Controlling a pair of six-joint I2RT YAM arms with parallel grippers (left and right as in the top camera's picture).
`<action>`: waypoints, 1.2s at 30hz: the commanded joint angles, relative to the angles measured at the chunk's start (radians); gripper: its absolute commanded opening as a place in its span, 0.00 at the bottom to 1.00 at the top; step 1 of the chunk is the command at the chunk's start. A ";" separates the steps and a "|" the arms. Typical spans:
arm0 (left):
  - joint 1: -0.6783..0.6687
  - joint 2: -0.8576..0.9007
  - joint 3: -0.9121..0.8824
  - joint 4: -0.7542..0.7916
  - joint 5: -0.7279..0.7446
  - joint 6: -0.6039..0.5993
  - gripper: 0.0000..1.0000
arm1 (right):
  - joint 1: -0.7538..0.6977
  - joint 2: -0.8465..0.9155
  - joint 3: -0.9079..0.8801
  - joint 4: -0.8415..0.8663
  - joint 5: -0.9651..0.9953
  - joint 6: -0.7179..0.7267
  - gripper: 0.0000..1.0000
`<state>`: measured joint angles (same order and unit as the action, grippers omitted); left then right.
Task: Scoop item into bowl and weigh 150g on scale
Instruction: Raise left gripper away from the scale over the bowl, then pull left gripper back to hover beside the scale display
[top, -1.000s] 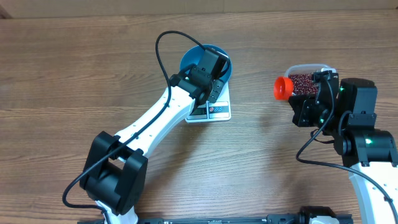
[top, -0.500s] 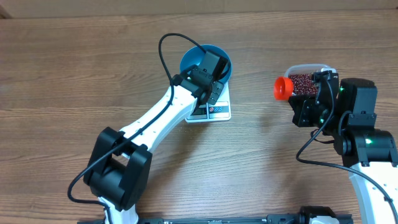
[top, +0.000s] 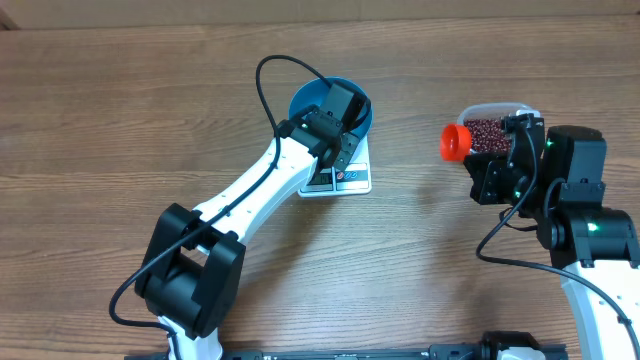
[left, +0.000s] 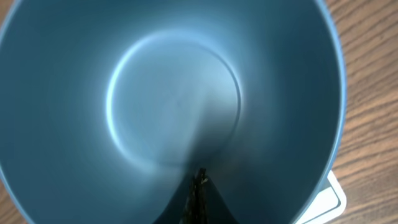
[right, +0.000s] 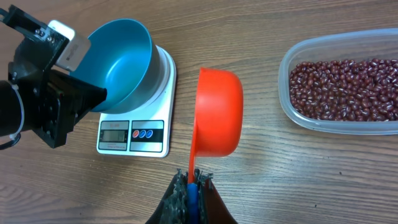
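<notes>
We see a tub (right: 348, 126) of beans (right: 342, 87) at upper right; right gripper (right: 193, 180) grasps the scoop (right: 219, 106), cup pointing up-frame; left gripper (left: 199, 186) grasps the tilted bowl (right: 124, 59)

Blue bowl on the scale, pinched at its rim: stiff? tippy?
Probably stiff: the bowl looks round despite a one-sided rim pinch by the left gripper. Likely light, being empty. Glossy walls and its tilt on the scale suggest it may slip or rock.

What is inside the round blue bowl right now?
Nothing: the round blue bowl shows bare floor and walls. Only the wall strip behind the left claw is hidden.
</notes>
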<state>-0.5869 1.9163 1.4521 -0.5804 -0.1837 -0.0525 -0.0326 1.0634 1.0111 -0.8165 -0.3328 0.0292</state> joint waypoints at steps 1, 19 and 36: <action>0.005 0.004 0.010 0.027 -0.027 -0.015 0.04 | -0.004 -0.004 0.027 -0.002 0.002 -0.005 0.03; 0.005 -0.017 0.472 -0.495 0.057 0.059 0.04 | -0.004 -0.004 0.027 -0.009 0.003 -0.005 0.04; 0.005 -0.346 0.212 -0.595 0.107 0.053 0.04 | -0.004 -0.004 0.027 -0.021 -0.008 -0.005 0.03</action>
<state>-0.5865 1.6665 1.7683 -1.1957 -0.0917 -0.0177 -0.0326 1.0634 1.0111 -0.8356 -0.3359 0.0292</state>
